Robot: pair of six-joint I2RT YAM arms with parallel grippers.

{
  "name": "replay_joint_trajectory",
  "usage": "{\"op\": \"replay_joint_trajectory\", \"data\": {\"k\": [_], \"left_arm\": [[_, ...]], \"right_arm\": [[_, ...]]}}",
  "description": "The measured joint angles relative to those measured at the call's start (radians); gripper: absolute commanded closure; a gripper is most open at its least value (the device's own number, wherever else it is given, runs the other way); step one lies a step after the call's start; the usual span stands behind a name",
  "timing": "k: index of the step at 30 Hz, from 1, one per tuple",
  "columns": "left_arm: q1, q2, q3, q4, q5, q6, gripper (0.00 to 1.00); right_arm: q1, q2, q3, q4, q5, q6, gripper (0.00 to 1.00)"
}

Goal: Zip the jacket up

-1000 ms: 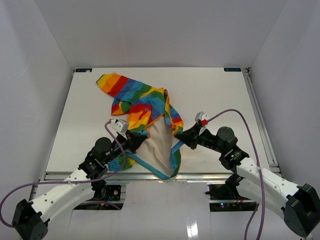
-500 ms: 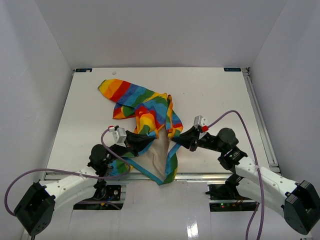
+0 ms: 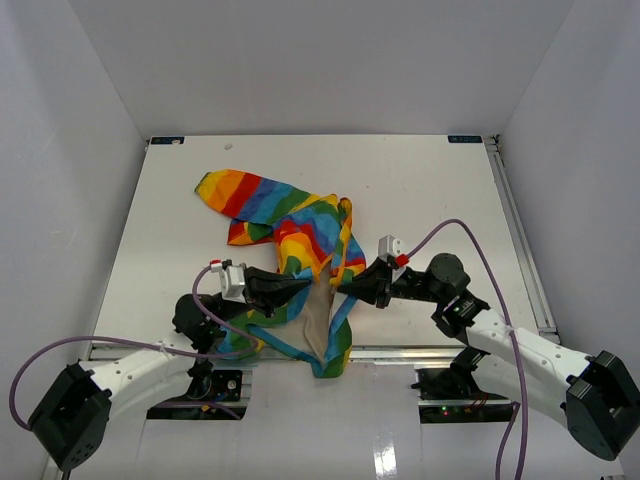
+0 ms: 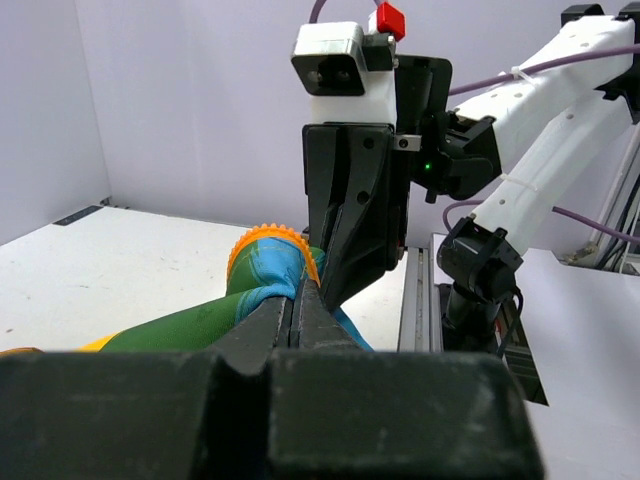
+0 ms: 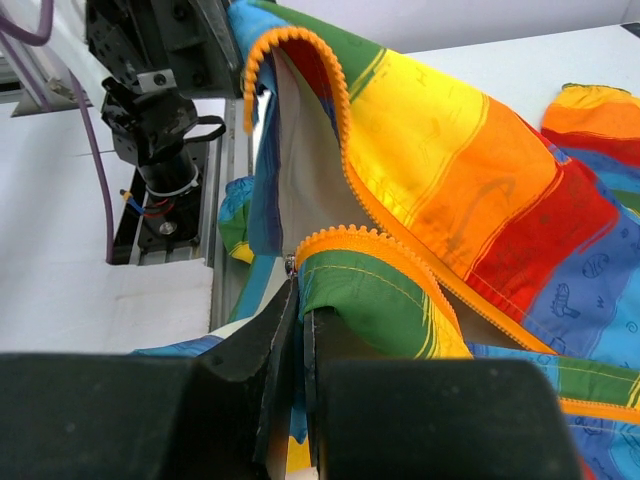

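Observation:
The rainbow-striped jacket [image 3: 300, 225] lies crumpled at the table's middle front, white lining [image 3: 318, 318] showing, and its light-blue hem hangs over the near edge. My left gripper [image 3: 306, 285] is shut on a green and blue fold of the jacket [image 4: 200, 320] beside the orange zipper teeth [image 4: 268, 236]. My right gripper [image 3: 341, 290] is shut on the facing front edge, a green fold [image 5: 380, 295] rimmed by orange zipper teeth [image 5: 350, 238]. The two grippers point tip to tip, a few centimetres apart. In the left wrist view the right gripper's body [image 4: 355, 200] stands directly ahead. I see no zipper slider.
One sleeve [image 3: 235, 190] stretches toward the far left. White walls enclose the table [image 3: 420, 180] on three sides. A metal rail [image 3: 520, 235] runs along the right edge. Purple cables [image 3: 470, 232] loop from both wrists. The left arm's base [image 5: 160, 110] stands at the front edge.
Both grippers have moved toward each other and a little toward the near edge, each keeping its grip. The jacket's front edges came closer together, the lining narrowed and the fabric bunched up.

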Motion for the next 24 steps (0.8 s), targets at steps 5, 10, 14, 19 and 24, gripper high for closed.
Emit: {"op": "replay_joint_trajectory", "data": {"k": [5,10,14,19,24], "left_arm": [[0.0,0.065,0.0,0.035,0.043,0.002,1.0],[0.0,0.098,0.0,0.061,0.067,0.006,1.0],[0.0,0.11,0.0,0.09,0.083,0.006,1.0],[0.0,0.118,-0.001,0.112,0.096,0.009,1.0],[0.0,0.133,-0.008,0.13,0.104,0.009,1.0]], "right_arm": [[0.004,0.008,0.003,0.007,-0.038,0.013,0.92],[0.007,0.021,0.01,0.016,-0.064,0.037,0.92],[0.014,0.039,0.016,0.034,-0.077,0.057,0.92],[0.019,0.044,0.016,0.04,-0.084,0.075,0.92],[0.023,0.044,0.018,0.055,-0.09,0.084,0.92]]}}
